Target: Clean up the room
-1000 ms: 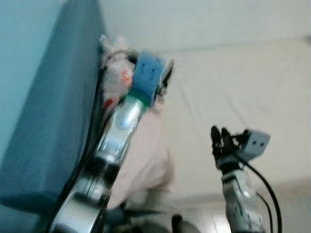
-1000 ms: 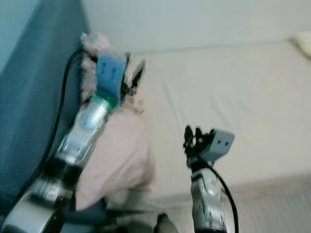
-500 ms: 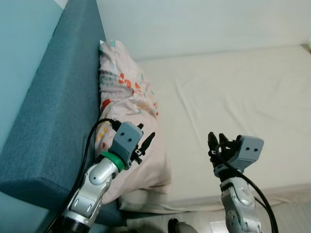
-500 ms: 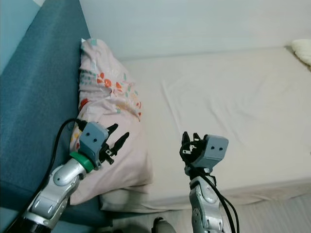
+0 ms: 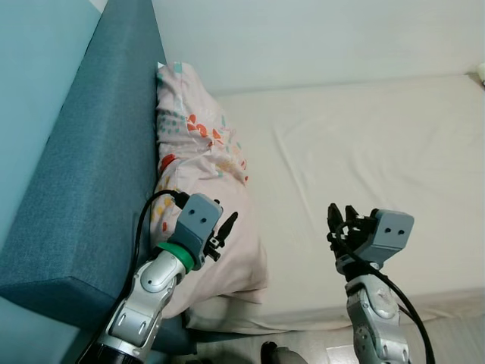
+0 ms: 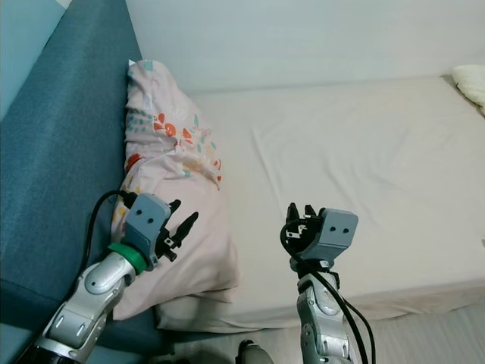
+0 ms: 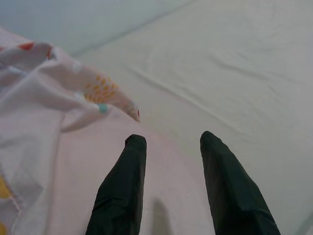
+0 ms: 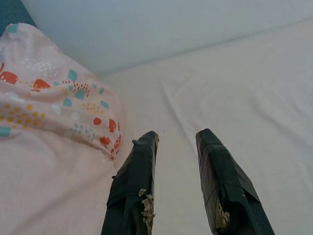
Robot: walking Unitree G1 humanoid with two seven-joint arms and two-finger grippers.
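A pink pillow (image 5: 198,163) with red, yellow and teal prints leans against the blue headboard (image 5: 91,167) at the left end of a cream-sheeted bed (image 5: 364,152). My left gripper (image 5: 221,230) hovers open just above the pillow's near part, nothing between its fingers; the wrist view shows its fingertips (image 7: 134,147) over pink fabric (image 7: 44,137). My right gripper (image 5: 342,218) is raised open over the sheet nearer the bed's front edge, empty, with the pillow (image 8: 54,112) off to its side.
The bed meets a pale wall (image 5: 303,38) at the back. A second light pillow corner (image 6: 471,80) shows at the far right. A strip of light floor (image 6: 424,334) runs below the bed's front edge.
The left arm has drawn back from the pillow's top to hover low over its near part. The blur from a second ago is gone. The right gripper has barely moved.
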